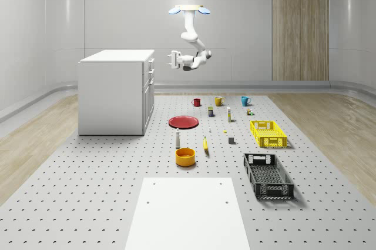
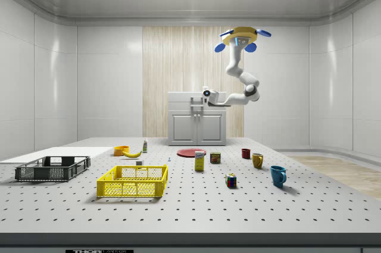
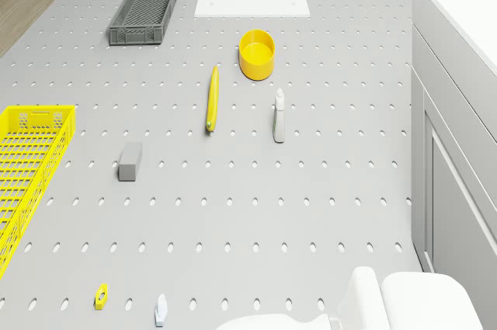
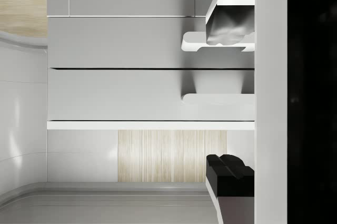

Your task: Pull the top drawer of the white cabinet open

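The white cabinet stands on the whole-scene view's left, its drawers facing right. The top drawer is closed, flush with the drawer beside it, and its handle sticks out. My drone hovers high above the table, in front of the drawer side. The arm bends down and holds the gripper level with the top drawer, pointing at it, a short gap away. In the wrist view the gripper is open, and the handle lies between its two fingers. From the side, the gripper hangs before the cabinet.
On the perforated table lie a red plate, a yellow bowl, a banana, a bottle, three mugs, a yellow crate, a dark crate and a white board.
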